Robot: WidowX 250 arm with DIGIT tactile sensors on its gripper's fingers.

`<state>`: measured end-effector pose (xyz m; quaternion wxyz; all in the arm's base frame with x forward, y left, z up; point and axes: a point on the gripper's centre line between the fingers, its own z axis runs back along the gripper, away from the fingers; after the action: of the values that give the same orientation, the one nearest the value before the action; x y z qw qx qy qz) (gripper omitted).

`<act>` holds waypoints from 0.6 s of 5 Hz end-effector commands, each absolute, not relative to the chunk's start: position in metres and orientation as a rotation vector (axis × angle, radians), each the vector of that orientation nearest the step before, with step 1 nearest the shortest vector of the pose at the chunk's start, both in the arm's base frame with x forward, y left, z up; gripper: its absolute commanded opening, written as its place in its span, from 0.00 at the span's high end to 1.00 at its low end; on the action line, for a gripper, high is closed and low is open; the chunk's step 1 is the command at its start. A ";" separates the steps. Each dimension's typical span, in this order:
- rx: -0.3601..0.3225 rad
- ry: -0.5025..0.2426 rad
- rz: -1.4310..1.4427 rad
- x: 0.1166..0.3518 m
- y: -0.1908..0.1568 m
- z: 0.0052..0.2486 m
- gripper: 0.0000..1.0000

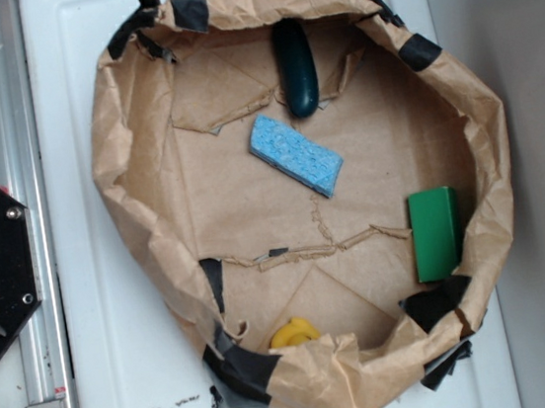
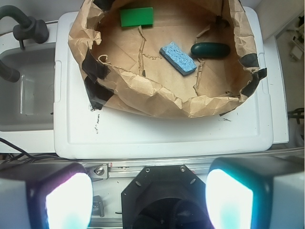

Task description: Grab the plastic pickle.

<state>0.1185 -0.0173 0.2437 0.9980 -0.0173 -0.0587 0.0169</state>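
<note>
While the plastic pickle [image 1: 296, 67] lies untouched beside the blue sponge [image 1: 295, 154], the jaws stand spread, well apart from it — approach not yet begun — reaching into the paper basin [image 1: 134, 211] comes next.

The plastic pickle [image 1: 296, 68] is dark green and glossy. The sponge [image 1: 295, 154] is light blue with a fine speckled texture. The flat block [image 1: 435, 234] is bright green. A small yellow piece [image 1: 293, 334] shows at the paper's edge. The crumpled paper bowl [image 1: 137, 151] is plain tan-brown, patched with black tape [image 1: 243, 372]. The table [image 2: 162, 136] beneath is white with a few black smudges. The fingers [image 2: 69, 202] glow whitish with a cyan tint and pinkish rims in the wrist view.
</note>
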 end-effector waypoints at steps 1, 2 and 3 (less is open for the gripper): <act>-0.035 -0.117 0.034 0.118 -0.017 0.244 0.00; 0.058 -0.139 -0.027 0.168 -0.003 0.209 0.00; 0.140 -0.187 -0.194 0.222 0.012 0.179 0.00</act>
<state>0.2212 0.0131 0.1704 0.9892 0.0690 -0.0795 -0.1020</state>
